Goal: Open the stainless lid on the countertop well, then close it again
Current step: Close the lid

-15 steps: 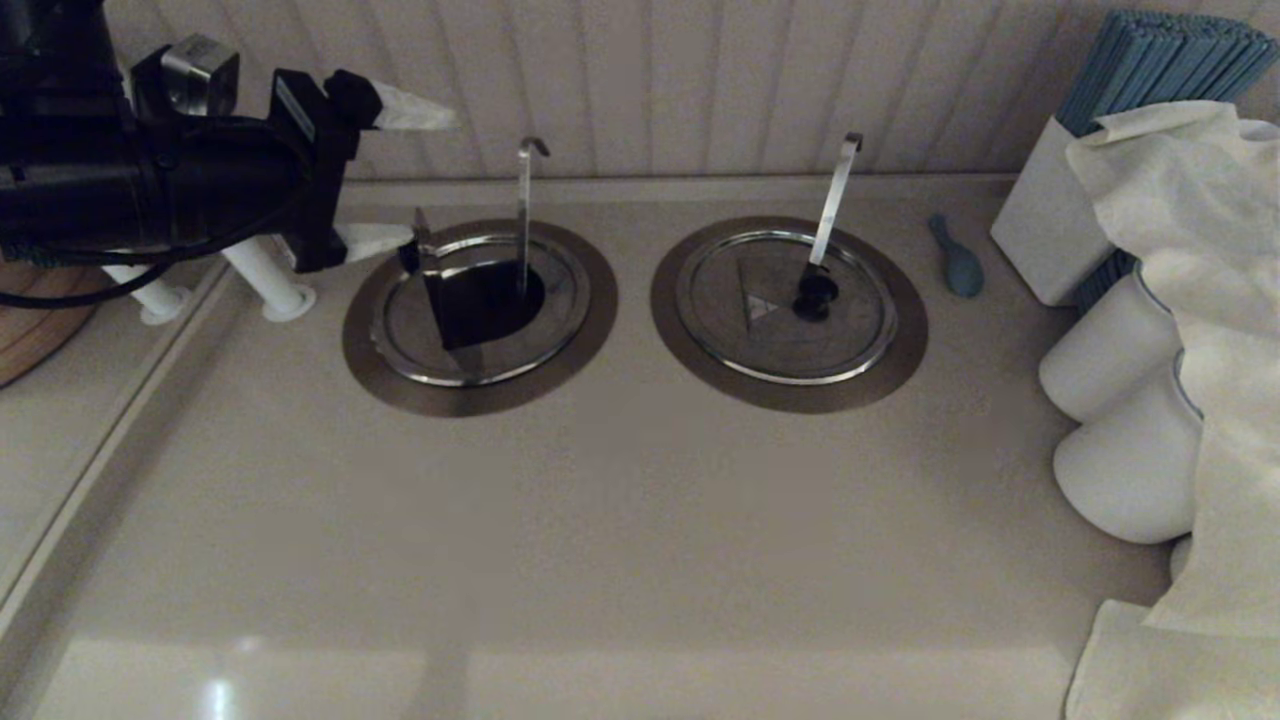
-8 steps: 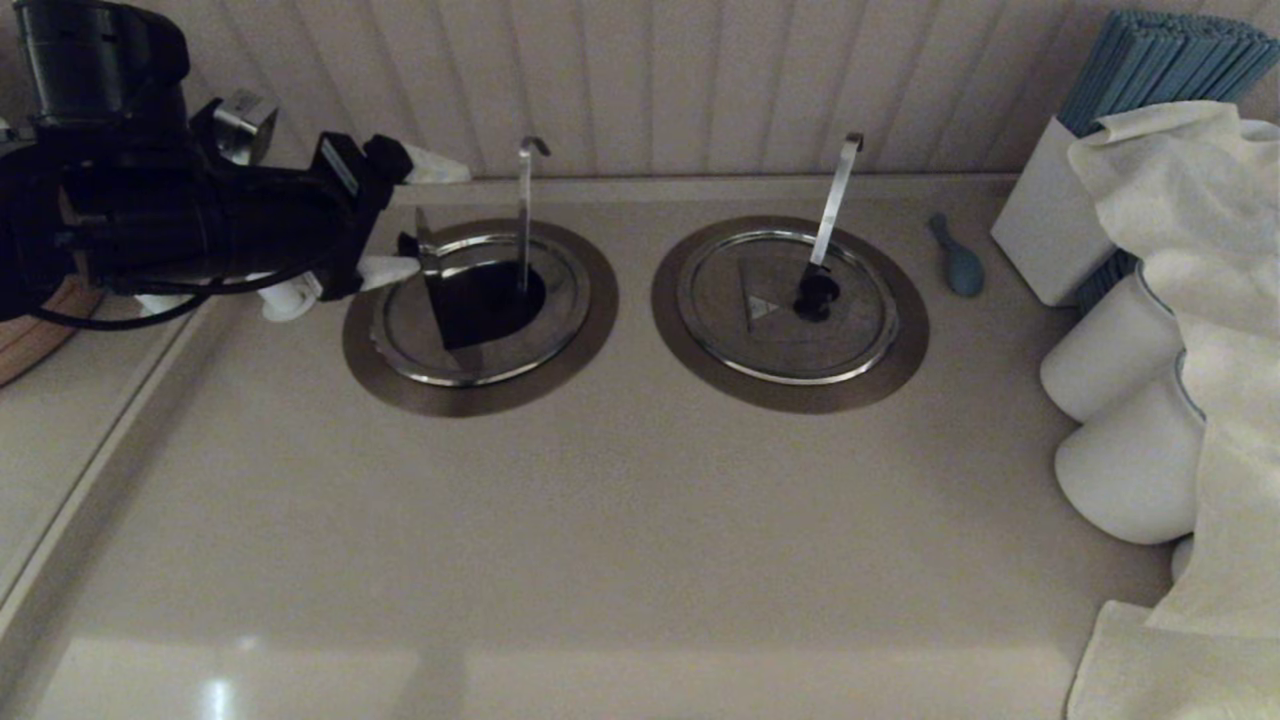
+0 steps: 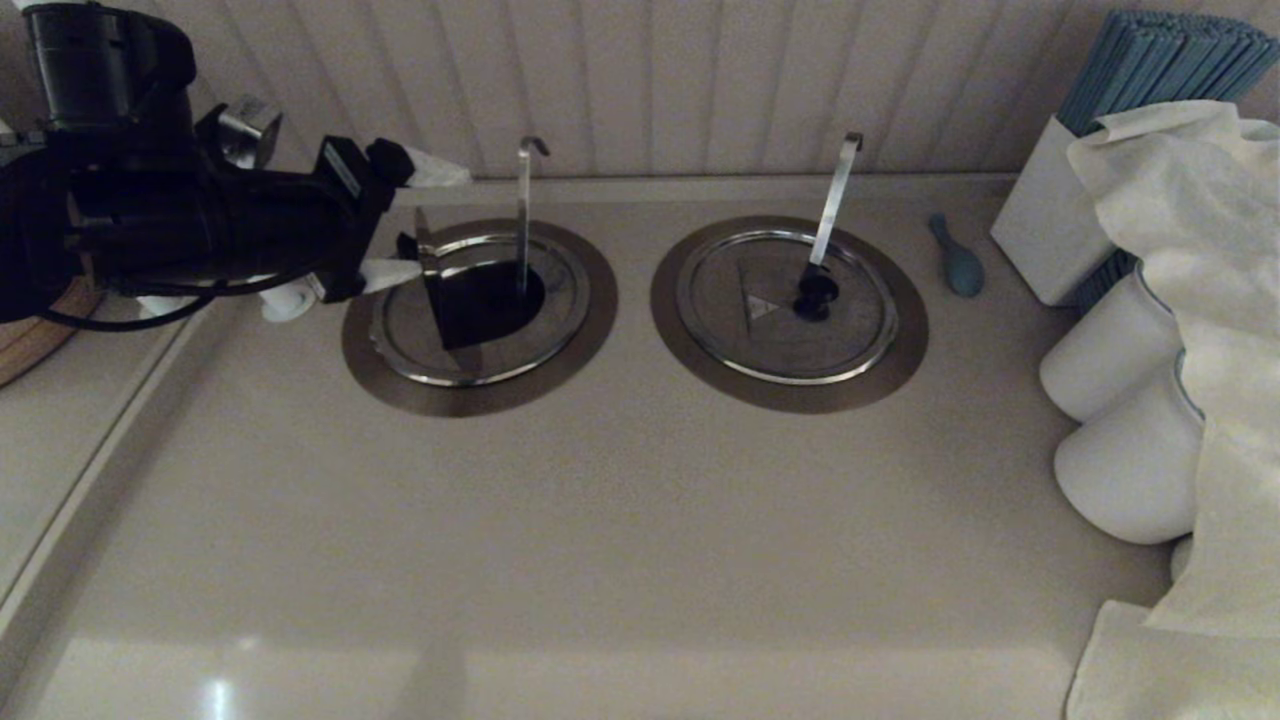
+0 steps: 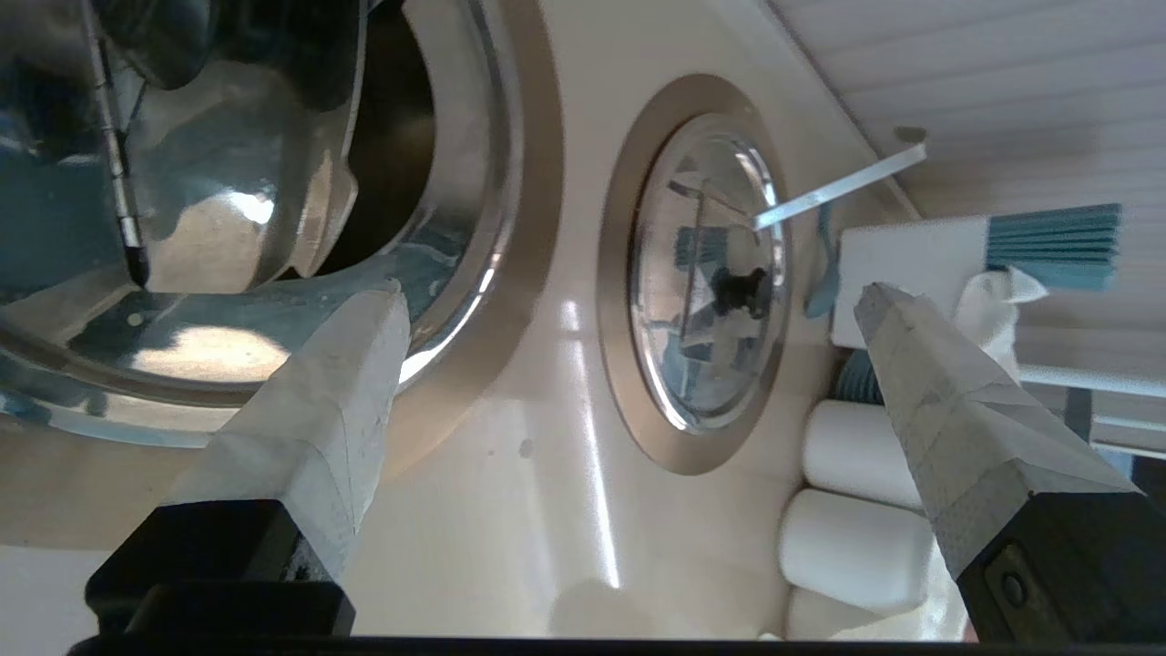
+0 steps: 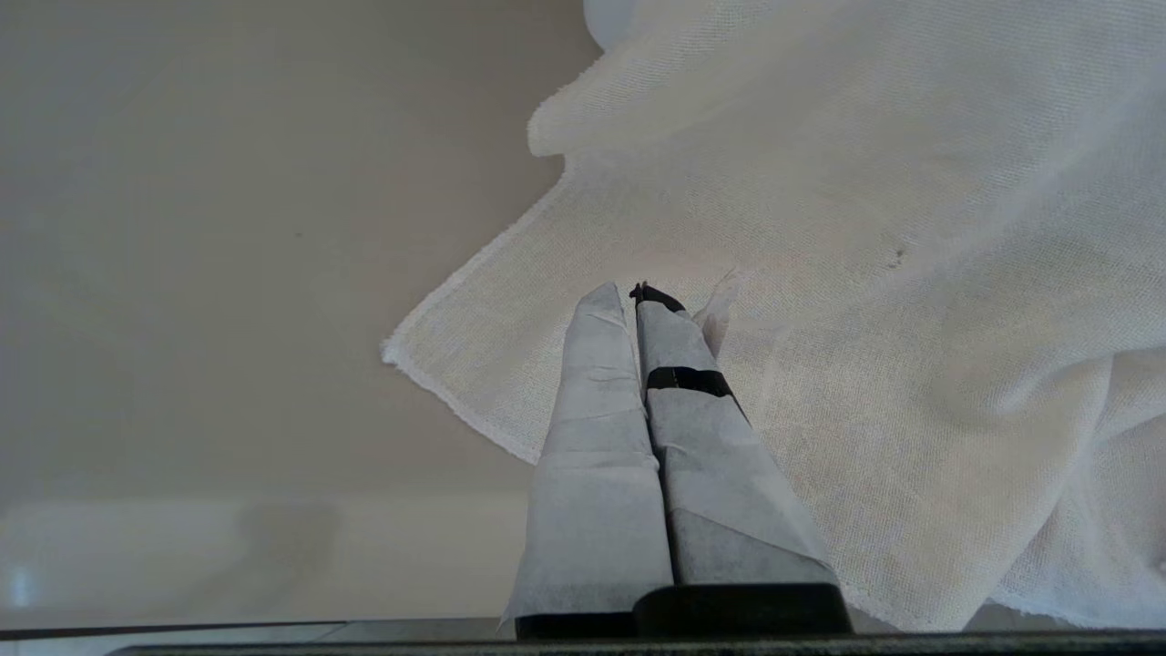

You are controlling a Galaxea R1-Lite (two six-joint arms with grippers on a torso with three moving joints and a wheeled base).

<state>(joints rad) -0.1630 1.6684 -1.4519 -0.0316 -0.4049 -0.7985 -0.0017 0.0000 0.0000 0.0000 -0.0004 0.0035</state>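
Hovering at back-left of counter [image 3: 640, 520]: left gripper [image 3: 412, 222], fingers spread wide, grasping nothing; stainless lid [image 3: 480, 310] on countertop well [image 3: 400, 385] nr back edge, flap section up, dark hole showing; right gripper [image 5: 638, 296] clenched, empty, over white cloth [image 5: 820, 273].

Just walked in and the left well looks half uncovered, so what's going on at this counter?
The robot's left gripper hangs open beside the raised flap of the stainless lid, holding nothing. That flap stands upright, exposing the dark countertop well around its ladle handle. So the lid is open and not yet closed. The twin lid to the right lies shut. The right gripper is parked, shut, over a white cloth.
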